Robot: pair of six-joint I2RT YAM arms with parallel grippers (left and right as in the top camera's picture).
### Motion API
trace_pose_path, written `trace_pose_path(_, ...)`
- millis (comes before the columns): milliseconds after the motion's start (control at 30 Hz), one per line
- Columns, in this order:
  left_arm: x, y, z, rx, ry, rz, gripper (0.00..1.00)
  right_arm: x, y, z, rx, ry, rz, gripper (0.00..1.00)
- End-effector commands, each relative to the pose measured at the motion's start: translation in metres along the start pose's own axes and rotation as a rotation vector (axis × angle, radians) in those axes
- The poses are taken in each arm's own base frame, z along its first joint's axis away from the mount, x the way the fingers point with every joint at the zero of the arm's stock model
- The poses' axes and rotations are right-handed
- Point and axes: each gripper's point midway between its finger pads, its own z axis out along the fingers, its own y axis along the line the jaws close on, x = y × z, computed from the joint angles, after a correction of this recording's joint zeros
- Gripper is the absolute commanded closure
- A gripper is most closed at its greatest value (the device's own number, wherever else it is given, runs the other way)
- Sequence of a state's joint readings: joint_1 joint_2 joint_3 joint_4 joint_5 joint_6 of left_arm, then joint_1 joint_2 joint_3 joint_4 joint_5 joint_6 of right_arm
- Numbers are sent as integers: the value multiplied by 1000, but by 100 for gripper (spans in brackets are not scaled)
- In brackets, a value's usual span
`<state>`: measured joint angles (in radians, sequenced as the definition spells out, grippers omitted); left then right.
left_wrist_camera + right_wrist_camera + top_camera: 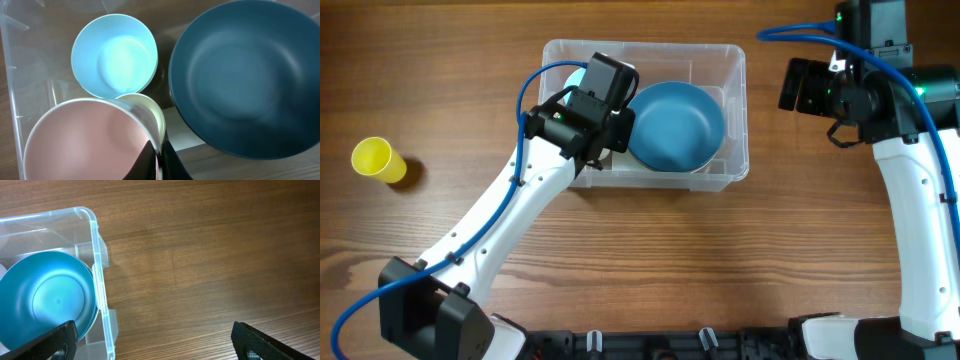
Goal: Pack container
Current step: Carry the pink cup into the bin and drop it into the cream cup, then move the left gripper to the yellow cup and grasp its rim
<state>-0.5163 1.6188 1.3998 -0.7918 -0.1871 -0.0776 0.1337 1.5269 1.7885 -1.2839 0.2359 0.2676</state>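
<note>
Container [736, 100], upper centre of the overhead view: clear, see-through plastic, smooth and glossy, with light catching its rim. Inside it: large dark blue bowl [675, 125], smooth with a soft matt sheen; light blue cup [114, 55], pink bowl [85, 145] and cream cup [150, 107], all smooth, plastic-looking, faintly shiny. Table [640, 260]: brown wood grain, matt; yellow cup [377, 160], at the left edge, smooth and plastic-looking.

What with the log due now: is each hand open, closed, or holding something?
Left hand: closed on the pink bowl, over the container.
Right hand: open, holding nothing.
</note>
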Motion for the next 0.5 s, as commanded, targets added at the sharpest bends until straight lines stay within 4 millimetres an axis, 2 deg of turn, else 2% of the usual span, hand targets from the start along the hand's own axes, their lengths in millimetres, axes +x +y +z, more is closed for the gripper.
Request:
trace_pose_path(0,-1,1,1,-15,-1,-11,92,-1,1,-3,-10,-8,0,0)
trace_pose_path(67,-1,1,1,-15,-1,-11,87,-1,1,-3,-10,-8,0,0)
trace_pose_path(100,-1,1,1,-15,-1,-11,76,-1,1,-3,-11,-7,0,0)
trace_pose_path(133,-1,1,1,-15,-2,-11,55,-1,1,-3,-10,-8,0,0)
trace_pose_path(167,-2,1,1,-15,-2,-11,50,-1,1,-3,-10,-8,0,0)
trace_pose_path(200,-2,1,1,-15,-3,-11,48,-1,1,-3,-10,-8,0,0)
trace_pose_path(333,-3,3,1,-17,-6,-16,49,-1,1,-3,-10,-8,0,0)
trace_pose_path(467,1,23,1,-53,14,-48,54,-1,1,-3,-11,-7,0,0)
